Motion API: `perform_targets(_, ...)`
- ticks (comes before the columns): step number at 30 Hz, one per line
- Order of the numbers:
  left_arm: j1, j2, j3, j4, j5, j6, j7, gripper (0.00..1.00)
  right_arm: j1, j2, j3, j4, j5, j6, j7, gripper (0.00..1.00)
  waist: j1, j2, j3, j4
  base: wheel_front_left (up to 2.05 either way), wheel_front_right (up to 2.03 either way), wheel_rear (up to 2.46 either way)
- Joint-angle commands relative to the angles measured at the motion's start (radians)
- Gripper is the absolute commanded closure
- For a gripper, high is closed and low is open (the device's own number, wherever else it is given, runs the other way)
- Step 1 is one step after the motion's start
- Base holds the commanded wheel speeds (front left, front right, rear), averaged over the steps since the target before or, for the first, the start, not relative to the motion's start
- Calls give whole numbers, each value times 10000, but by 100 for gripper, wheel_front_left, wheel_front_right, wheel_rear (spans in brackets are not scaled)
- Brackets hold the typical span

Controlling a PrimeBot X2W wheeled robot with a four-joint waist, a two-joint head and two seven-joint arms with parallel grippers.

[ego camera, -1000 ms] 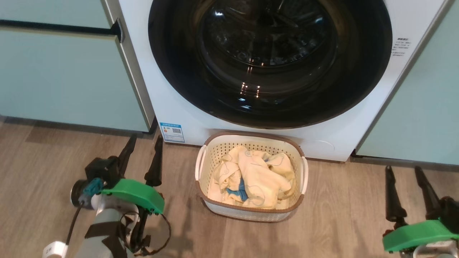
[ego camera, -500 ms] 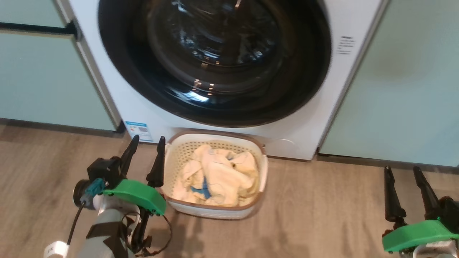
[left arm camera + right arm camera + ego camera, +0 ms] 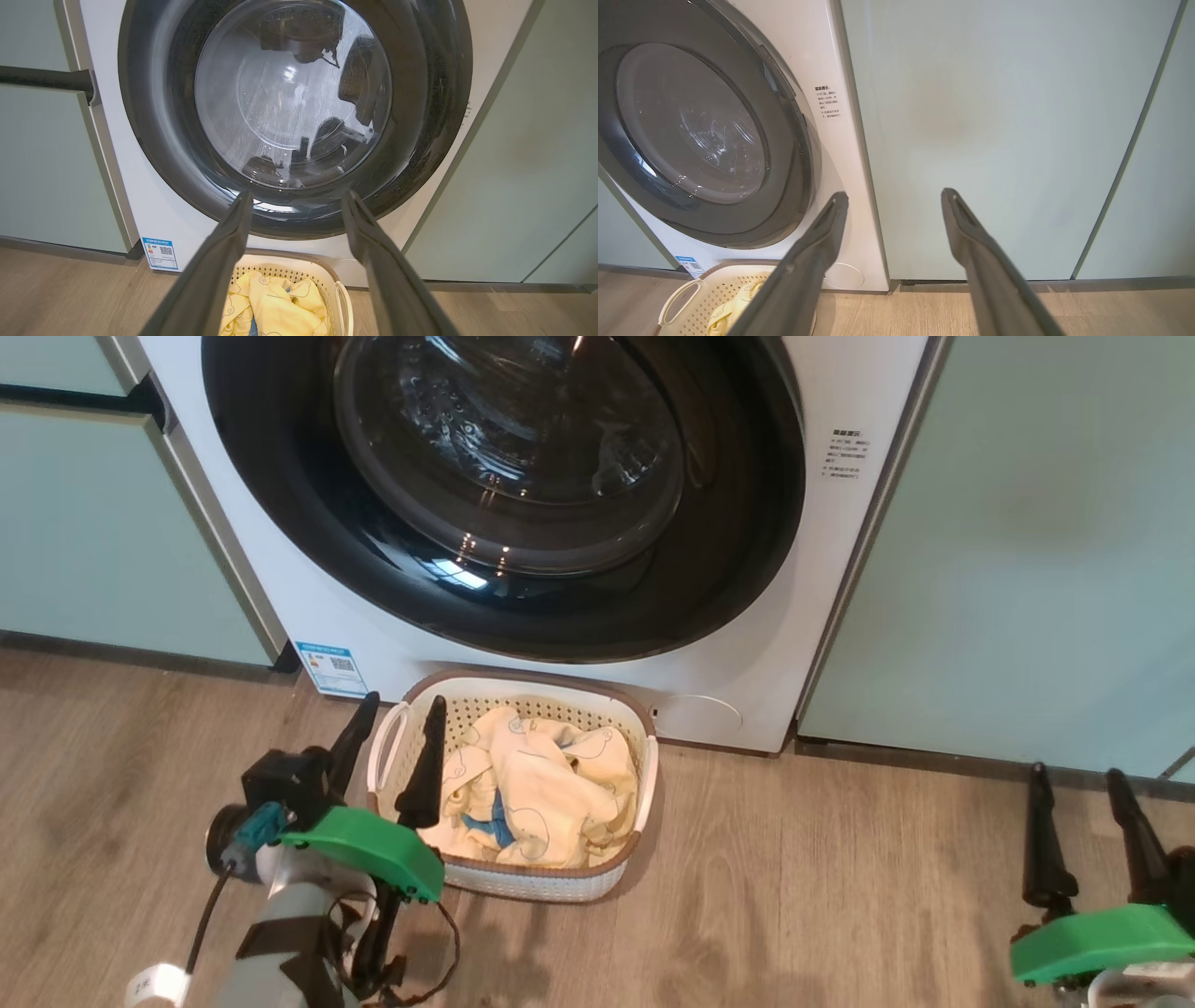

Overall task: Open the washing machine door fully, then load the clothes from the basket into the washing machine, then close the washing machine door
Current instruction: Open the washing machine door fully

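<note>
Filling the basket (image 3: 528,884), crumpled clothes (image 3: 537,789)

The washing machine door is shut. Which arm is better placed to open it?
Probably the right. The right claw, open, stands nearer the right edge of the washing machine door, where a recess like a handle shows. The left claw, open too, hangs by the basket, facing the glass centre.
</note>
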Motion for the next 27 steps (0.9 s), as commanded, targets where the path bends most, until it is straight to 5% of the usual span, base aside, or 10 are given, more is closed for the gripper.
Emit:
perform_targets(1,-446,191,343,-278,55,-27,-63,0,-488,-150,221,-399,34,37,-95,0,0,-1,3,-1,11,11,-22)
perform_targets(9,-441,191,392,-298,21,-27,-63,0,-503,-150,212,-500,-3,37,-95,0,0,-1,26,4,0,0,-1)
perform_targets(11,-445,191,421,-334,4,-21,-63,0,-510,-150,210,-510,-11,37,-95,9,0,-1,33,9,0,0,0)
perform_targets(15,-446,191,469,-350,-7,-2,-63,0,-500,-150,228,-453,30,37,-95,68,0,-1,29,8,0,0,0)
perform_targets(16,-439,191,478,-342,-15,2,-63,0,-496,-150,241,-413,111,37,-95,94,0,-1,25,7,0,0,0)
perform_targets(17,-431,191,481,-322,-26,3,-63,0,-503,-150,246,-378,255,37,-95,100,0,-1,23,8,0,0,0)
perform_targets(24,-470,191,409,-219,-172,6,-63,0,-915,-150,334,169,1690,37,-95,100,0,-1,115,45,0,0,0)
perform_targets(27,-529,191,250,-256,-281,57,-63,0,-1445,-158,252,893,3162,37,-95,100,0,-1,287,171,0,0,0)
